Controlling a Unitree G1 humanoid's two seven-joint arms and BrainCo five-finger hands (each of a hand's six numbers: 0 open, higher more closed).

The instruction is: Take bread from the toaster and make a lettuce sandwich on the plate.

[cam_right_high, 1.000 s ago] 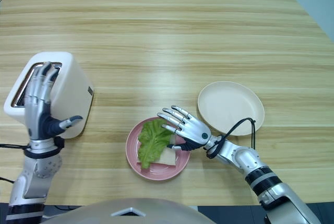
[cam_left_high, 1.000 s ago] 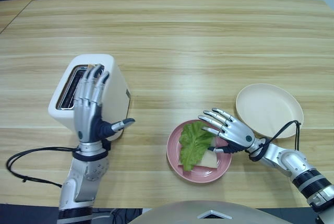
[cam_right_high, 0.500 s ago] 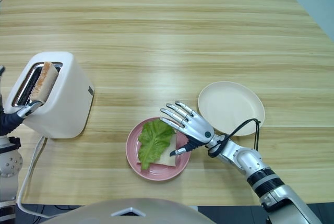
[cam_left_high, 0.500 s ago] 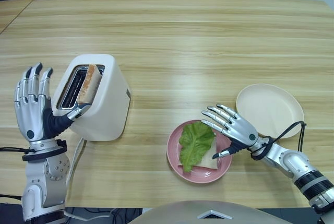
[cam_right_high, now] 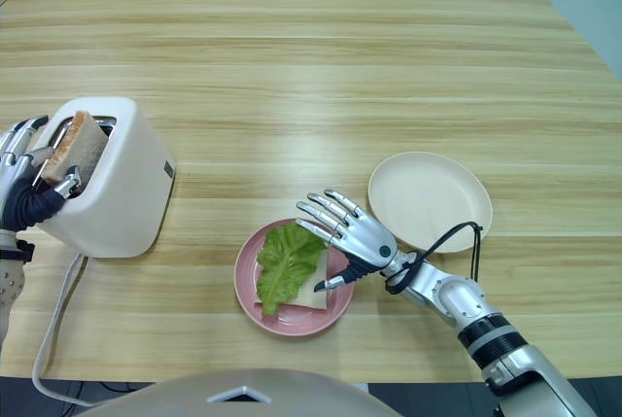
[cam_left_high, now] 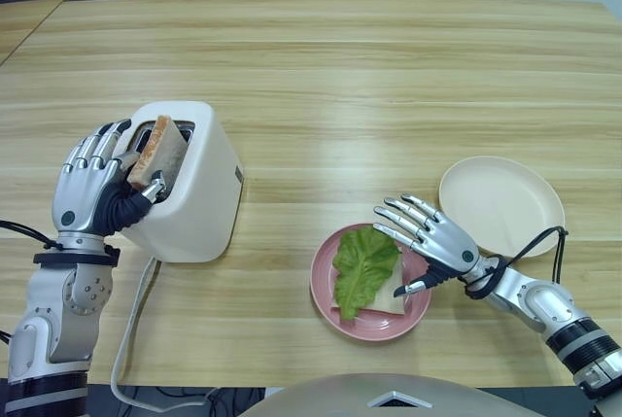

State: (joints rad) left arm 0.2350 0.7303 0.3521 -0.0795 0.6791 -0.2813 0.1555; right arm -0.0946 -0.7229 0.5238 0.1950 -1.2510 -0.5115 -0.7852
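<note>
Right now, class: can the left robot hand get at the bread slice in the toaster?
Probably yes: the left robot hand is closing round the bread slice sticking up from the toaster, unobstructed.

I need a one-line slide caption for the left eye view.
Left hand closing on the bread slice in the toaster; lettuce lies on the pink plate.

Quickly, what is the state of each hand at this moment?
Left hand: closing on the bread slice standing in the toaster.
Right hand: open, holding nothing, at the pink plate.
</note>
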